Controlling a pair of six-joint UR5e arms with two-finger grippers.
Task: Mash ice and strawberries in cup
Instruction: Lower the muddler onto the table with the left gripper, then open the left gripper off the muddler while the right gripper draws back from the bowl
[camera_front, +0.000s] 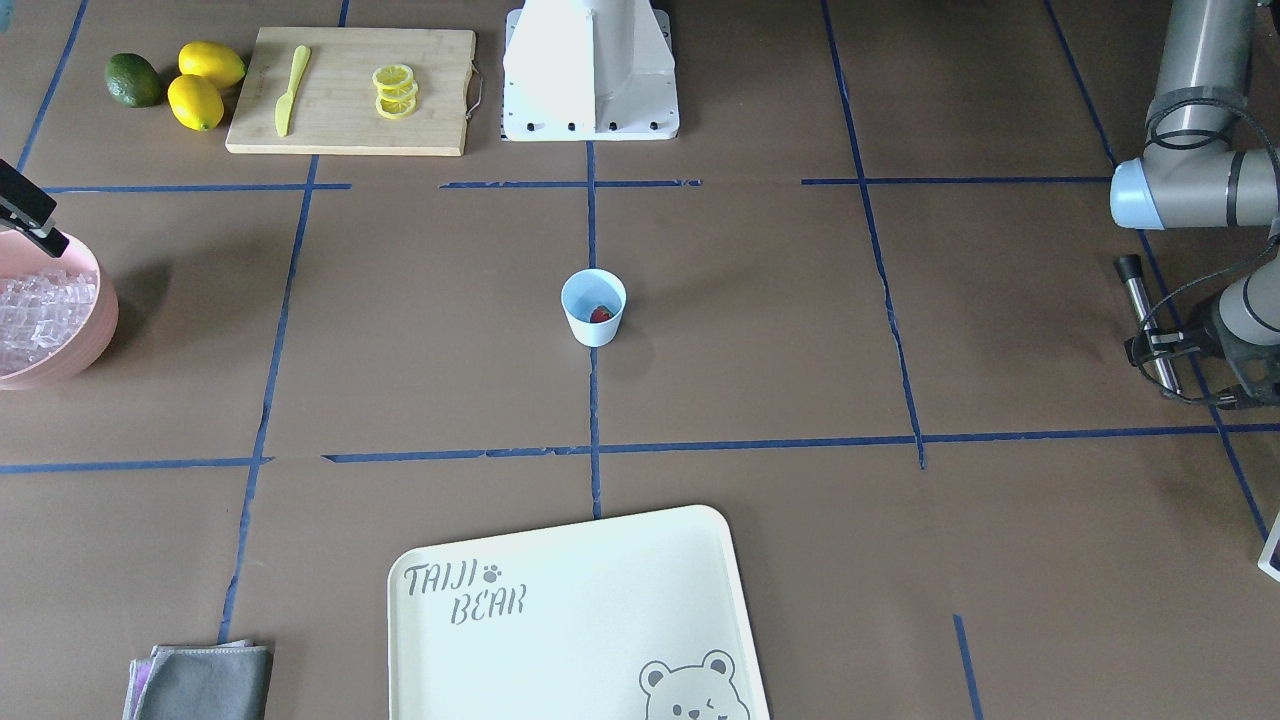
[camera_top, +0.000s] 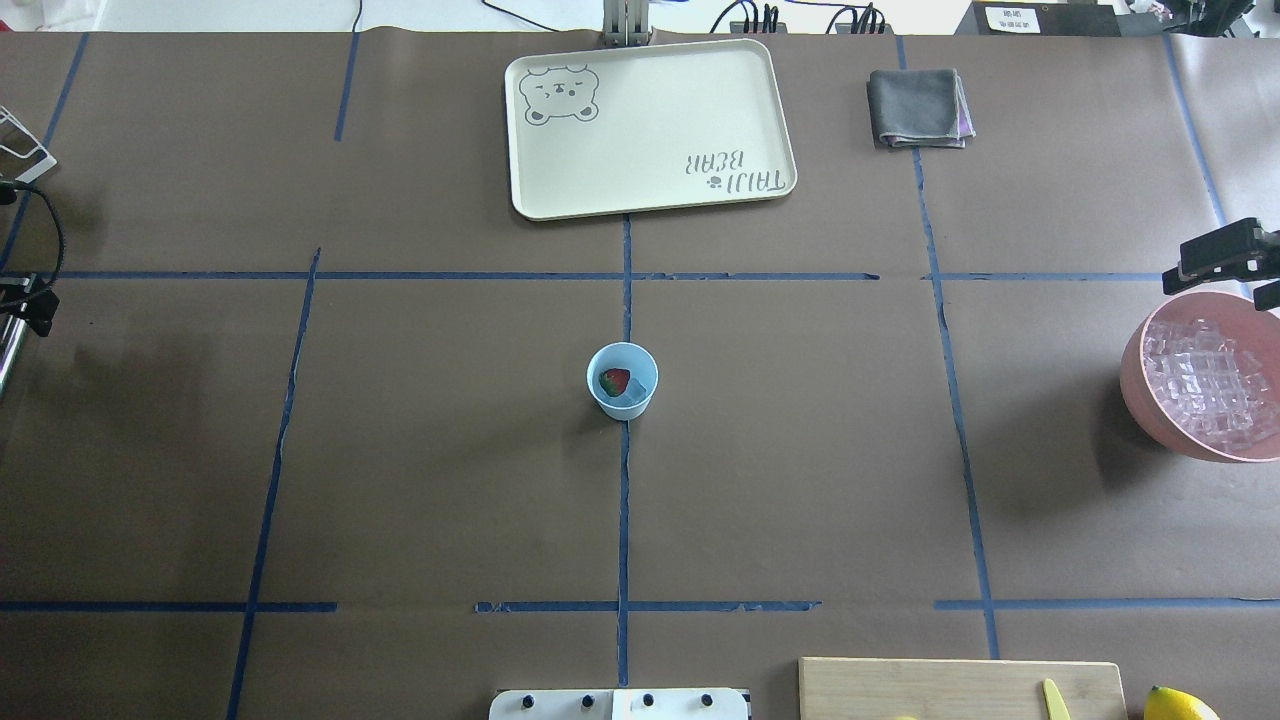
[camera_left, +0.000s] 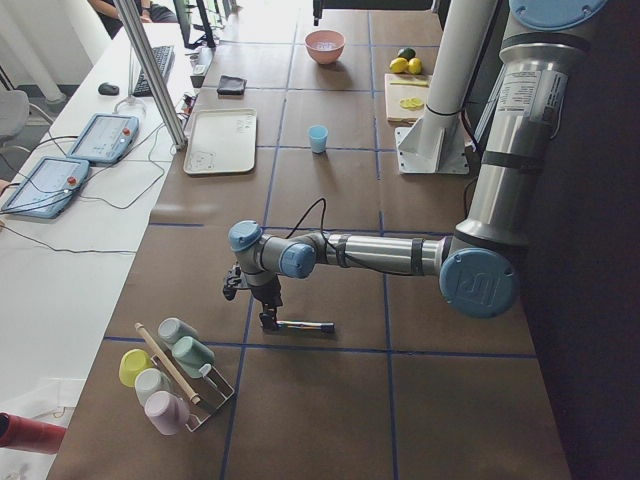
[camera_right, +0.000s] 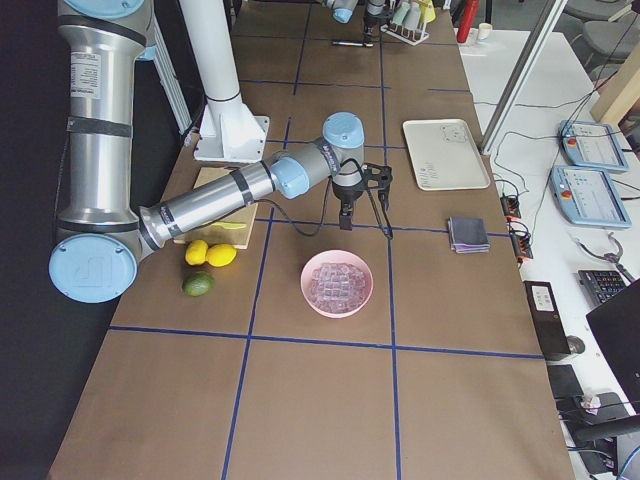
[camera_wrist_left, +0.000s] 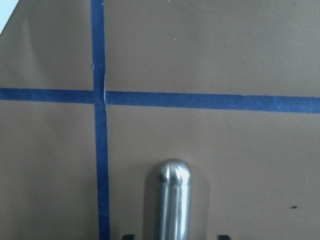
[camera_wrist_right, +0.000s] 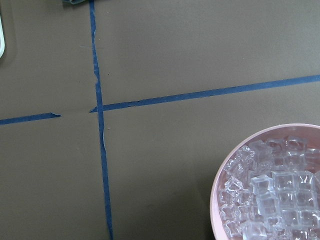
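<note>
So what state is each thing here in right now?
Cup: upright, holding a strawberry and ice.
Strawberry: whole, not mashed.
Pink bowl: upright, full of ice cubes.
Lemon slices: cut, stacked on the board.
Left gripper: down at a metal rod lying on the table; not gripping it.
Right gripper: open, empty, near the bowl.

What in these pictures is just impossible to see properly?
The ice in the cup: the wall hides it in the front-facing view; too small to count overhead.
The left claw up close: left wrist view's bottom edge cuts the claw off.
The whole right claw from overhead: overhead view's right edge cuts it off.
</note>
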